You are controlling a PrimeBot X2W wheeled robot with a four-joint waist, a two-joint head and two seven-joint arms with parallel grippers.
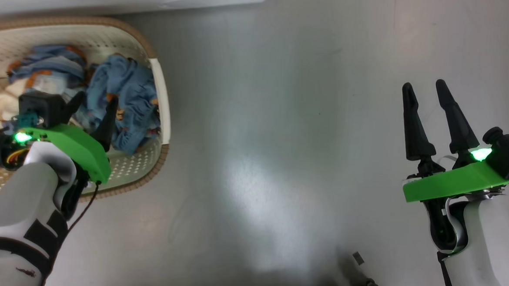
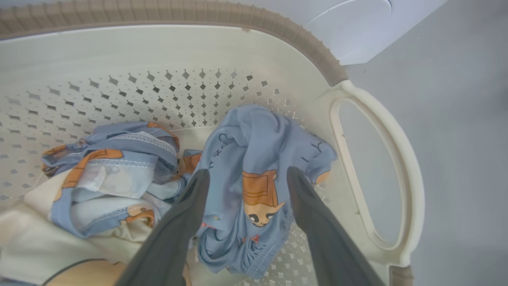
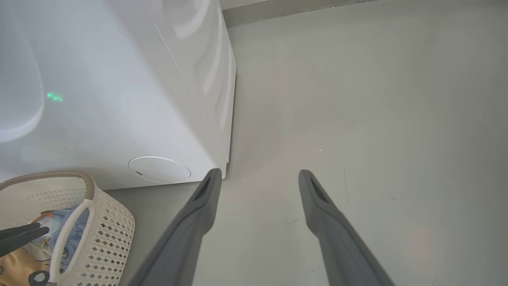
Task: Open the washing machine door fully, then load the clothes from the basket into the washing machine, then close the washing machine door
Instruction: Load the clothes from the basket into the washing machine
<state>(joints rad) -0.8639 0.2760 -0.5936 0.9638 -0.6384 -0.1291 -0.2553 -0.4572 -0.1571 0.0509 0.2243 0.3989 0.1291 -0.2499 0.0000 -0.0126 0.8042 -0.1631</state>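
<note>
Since the clothes (image 2: 254, 159) lie heaped in the basket (image 2: 119, 51), which stands on the floor (image 1: 281, 140) just beside the washer (image 3: 119, 99), the left gripper (image 2: 248, 172) hangs low inside it. Its fingers are spread wide to either side of a blue bunch, seemingly ready to pinch. The right gripper (image 1: 424, 84), likewise spread and empty, hovers well apart over the floor, probably to stay clear of the reach; the door's state cannot be told.

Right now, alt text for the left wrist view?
Open left gripper poised over the basket, fingers flanking a crumpled blue cloth with orange cartoon print. More blue and cream clothes lie left of it; the washer and grey floor show beyond the rim.
</note>
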